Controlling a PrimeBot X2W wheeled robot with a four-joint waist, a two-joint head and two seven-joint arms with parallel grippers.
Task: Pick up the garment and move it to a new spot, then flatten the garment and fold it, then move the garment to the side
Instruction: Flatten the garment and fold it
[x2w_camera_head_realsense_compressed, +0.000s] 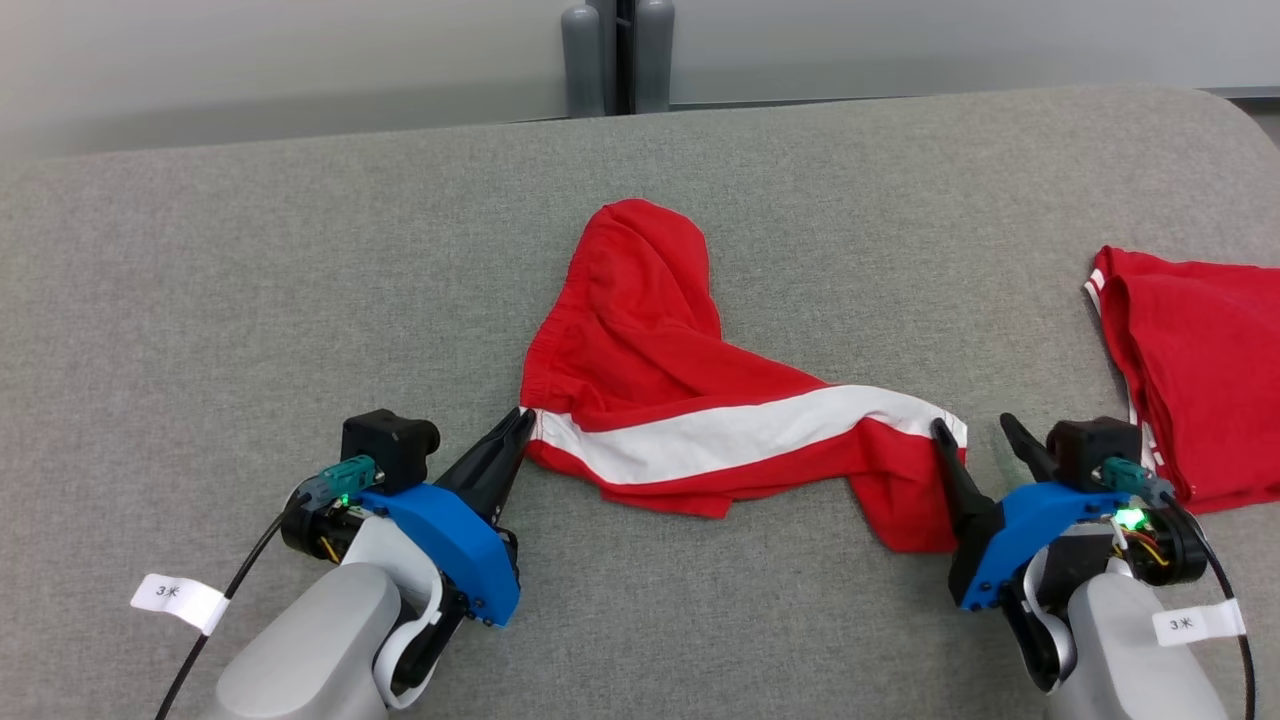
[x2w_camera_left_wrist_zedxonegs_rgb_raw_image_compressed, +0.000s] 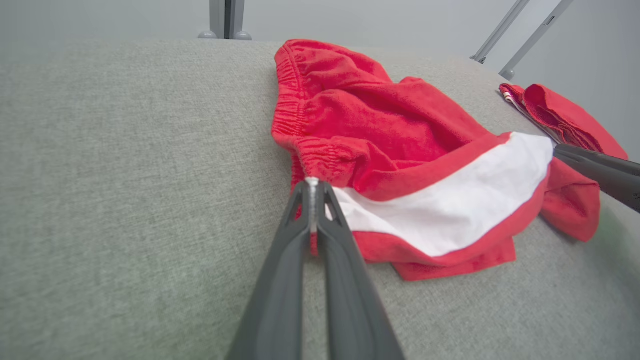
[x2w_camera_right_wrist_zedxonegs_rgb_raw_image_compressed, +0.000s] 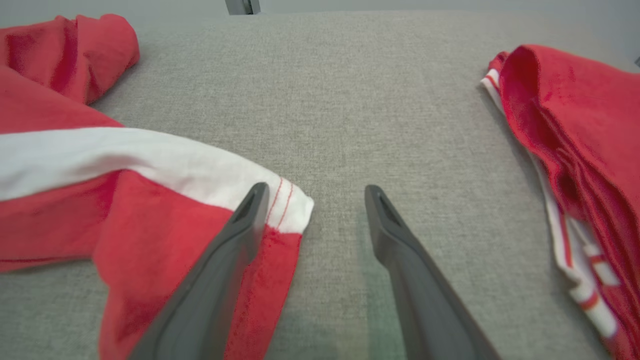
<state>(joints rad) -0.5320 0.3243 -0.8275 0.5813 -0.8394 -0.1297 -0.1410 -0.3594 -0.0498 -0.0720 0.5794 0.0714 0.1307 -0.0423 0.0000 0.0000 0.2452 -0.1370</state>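
- The garment, a pair of red shorts, lies crumpled near the middle of the grey padded surface. Its white stripe runs across the front edge between your 2 arms. The far part is bunched and 1 leg end is folded under.
- Left gripper: the fingers are pinched together on the corner where the waistband meets the stripe. In the left wrist view only a thin sliver of cloth sits between the tips.
- Right gripper: the fingers are spread wide and grip nothing. 1 finger lies over the hem at the stripe's other end, and the other rests above bare surface just beside it.
- Judgement: the pick-up is half prepared — 1 corner is secured, the other is not.
- Risk 1: the left bite is shallow. A quick lift or a sideways pull could strip the corner out.
- Risk 2: if you close the right fingers where they stand, they may catch only the top layer, or sweep the hem aside instead of trapping it.
- Risk 3: lifting on the left grip alone would drag the cloth and bunch it further.
- Risk 4: a second red garment lies near the right arm — a wide swing could snag it.
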